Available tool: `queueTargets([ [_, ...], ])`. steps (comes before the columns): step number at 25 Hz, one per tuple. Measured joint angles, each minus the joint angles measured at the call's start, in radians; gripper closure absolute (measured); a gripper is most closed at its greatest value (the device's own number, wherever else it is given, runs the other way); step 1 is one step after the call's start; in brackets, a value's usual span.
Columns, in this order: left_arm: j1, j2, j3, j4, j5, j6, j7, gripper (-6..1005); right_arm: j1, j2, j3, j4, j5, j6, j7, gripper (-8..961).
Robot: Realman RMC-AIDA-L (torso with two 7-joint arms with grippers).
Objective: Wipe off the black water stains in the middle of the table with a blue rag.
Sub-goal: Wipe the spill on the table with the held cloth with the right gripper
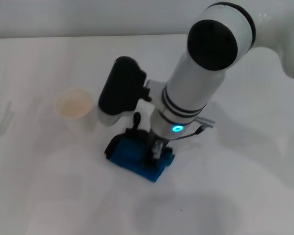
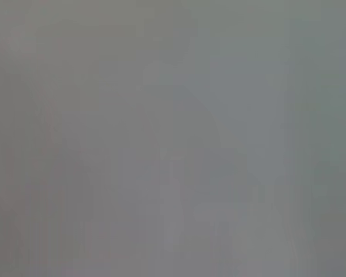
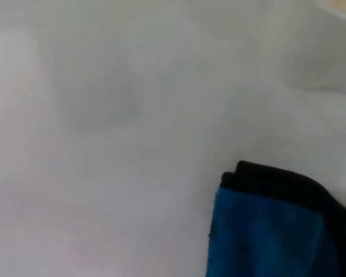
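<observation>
The blue rag (image 1: 134,156) with black edging lies crumpled on the white table (image 1: 245,196) near the middle. My right gripper (image 1: 156,151) comes down from the upper right and stands on the rag, its fingers shut on the cloth. The right wrist view shows a corner of the rag (image 3: 265,242) against bare tabletop (image 3: 104,173). No black water stain shows in any view; the spot under the rag and the arm is hidden. My left gripper is out of view, and the left wrist view is a blank grey.
A white paper cup (image 1: 76,110) stands on the table just left of the rag, close to the black wrist housing (image 1: 120,88). Its side shows in the right wrist view (image 3: 317,52).
</observation>
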Motion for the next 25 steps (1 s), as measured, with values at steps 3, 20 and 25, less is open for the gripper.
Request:
queueTargets([
  [3,-0.001,0.000,0.000,-0.002,0.000,0.000,0.000,111,-0.005,0.000,-0.020,-0.058,-0.001,0.020,0.015,876],
  [20,0.008,0.000,0.000,-0.001,-0.014,-0.003,0.001,111,-0.138,-0.012,0.381,-0.021,-0.357,0.107,0.037,877],
  [25,0.008,0.002,0.000,-0.003,-0.014,-0.003,-0.002,112,-0.181,-0.015,0.508,-0.023,-0.449,0.137,0.025,875],
])
